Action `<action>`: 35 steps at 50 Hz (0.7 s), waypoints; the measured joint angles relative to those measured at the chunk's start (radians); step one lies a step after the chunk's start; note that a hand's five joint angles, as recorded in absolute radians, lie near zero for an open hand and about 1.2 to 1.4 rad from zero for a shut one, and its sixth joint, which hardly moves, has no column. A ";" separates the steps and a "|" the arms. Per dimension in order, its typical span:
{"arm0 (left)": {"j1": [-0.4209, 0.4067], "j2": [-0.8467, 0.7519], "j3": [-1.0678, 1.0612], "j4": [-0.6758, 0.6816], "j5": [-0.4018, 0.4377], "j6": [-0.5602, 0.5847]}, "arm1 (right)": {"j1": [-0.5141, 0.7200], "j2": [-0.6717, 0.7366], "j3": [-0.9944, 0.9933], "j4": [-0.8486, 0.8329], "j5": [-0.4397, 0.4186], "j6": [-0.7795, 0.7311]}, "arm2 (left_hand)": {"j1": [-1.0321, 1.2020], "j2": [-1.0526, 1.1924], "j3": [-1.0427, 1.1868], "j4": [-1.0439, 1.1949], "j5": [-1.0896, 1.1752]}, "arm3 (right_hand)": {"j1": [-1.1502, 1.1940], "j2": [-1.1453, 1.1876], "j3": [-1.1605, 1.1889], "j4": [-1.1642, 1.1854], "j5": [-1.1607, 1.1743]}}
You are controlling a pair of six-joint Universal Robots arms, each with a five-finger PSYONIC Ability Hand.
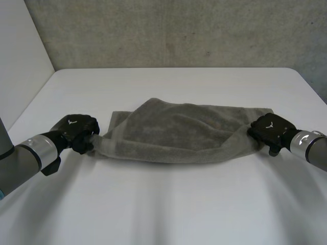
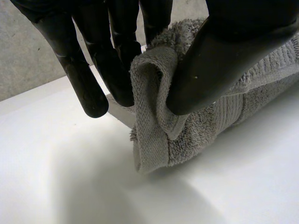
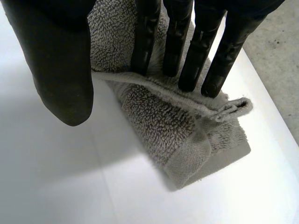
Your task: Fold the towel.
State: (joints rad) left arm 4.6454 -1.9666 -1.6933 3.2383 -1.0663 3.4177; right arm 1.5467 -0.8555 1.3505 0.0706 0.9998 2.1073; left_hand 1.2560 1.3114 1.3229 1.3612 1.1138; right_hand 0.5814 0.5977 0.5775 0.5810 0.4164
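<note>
A grey towel [image 1: 179, 132] lies across the middle of the white table [image 1: 168, 204], bunched and folded over itself lengthwise. My left hand [image 1: 76, 130] is at its left end. There, in the left wrist view, the thumb [image 2: 224, 51] pinches a rolled corner of the towel [image 2: 187, 135] against the fingers [image 2: 88, 79]. My right hand [image 1: 271, 128] is at the towel's right end. In the right wrist view its straight fingers [image 3: 187, 46] rest on the hem of the towel [image 3: 168, 126], whose corner lies on the table. The thumb [image 3: 60, 60] stands apart beside the cloth.
A grey concrete wall [image 1: 179, 30] rises behind the table's far edge. A pale panel [image 1: 20, 56] stands along the left side. Bare white tabletop stretches in front of the towel and behind it.
</note>
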 measured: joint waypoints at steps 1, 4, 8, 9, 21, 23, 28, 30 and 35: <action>0.000 0.000 0.000 0.000 0.000 0.000 | 0.001 0.001 -0.003 0.000 0.001 0.000 | 0.000 0.000 0.000 0.000 0.000 | 0.000 0.000 0.000 0.000 0.000; 0.000 0.000 0.000 0.000 0.000 0.000 | 0.004 0.008 -0.020 0.000 0.005 0.000 | 0.000 0.000 0.000 0.000 0.000 | 0.001 0.001 0.002 0.002 0.001; 0.000 -0.001 0.000 0.000 0.000 0.000 | 0.009 0.018 -0.041 0.000 0.009 0.000 | 0.000 0.000 0.000 0.000 0.000 | 0.004 0.002 0.015 0.013 0.011; 0.000 -0.001 0.000 0.000 0.000 0.000 | 0.010 0.022 -0.047 0.000 0.010 0.000 | 0.000 0.000 0.000 0.000 0.000 | 0.005 0.002 0.019 0.016 0.014; -0.001 -0.003 -0.001 0.002 0.004 0.000 | 0.015 0.065 -0.101 0.000 0.023 0.001 | 0.000 0.000 0.006 0.000 0.000 | 0.135 0.124 0.147 0.143 0.135; -0.001 -0.003 -0.001 0.002 0.004 0.000 | 0.015 0.071 -0.109 0.000 0.024 0.003 | 0.000 0.000 0.006 0.000 0.000 | 0.163 0.147 0.169 0.164 0.154; -0.001 -0.003 -0.002 0.003 0.005 0.000 | 0.014 0.081 -0.127 0.000 0.024 0.024 | 0.000 0.000 0.006 0.000 0.000 | 0.218 0.204 0.220 0.219 0.207; -0.001 -0.003 -0.002 0.003 0.005 0.000 | 0.014 0.085 -0.139 0.000 0.023 0.044 | 0.000 0.000 0.006 0.000 0.000 | 0.250 0.234 0.249 0.247 0.237; 0.000 -0.003 -0.002 0.003 0.005 0.000 | 0.013 0.089 -0.156 -0.001 0.021 0.069 | 0.000 0.000 0.006 0.000 0.000 | 0.300 0.285 0.300 0.296 0.285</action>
State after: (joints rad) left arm 4.6449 -1.9696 -1.6951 3.2413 -1.0610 3.4177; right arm 1.5602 -0.7669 1.1948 0.0692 1.0210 2.1765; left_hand 1.2559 1.3114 1.3293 1.3613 1.1138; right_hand 0.8819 0.8823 0.8774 0.8768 0.7009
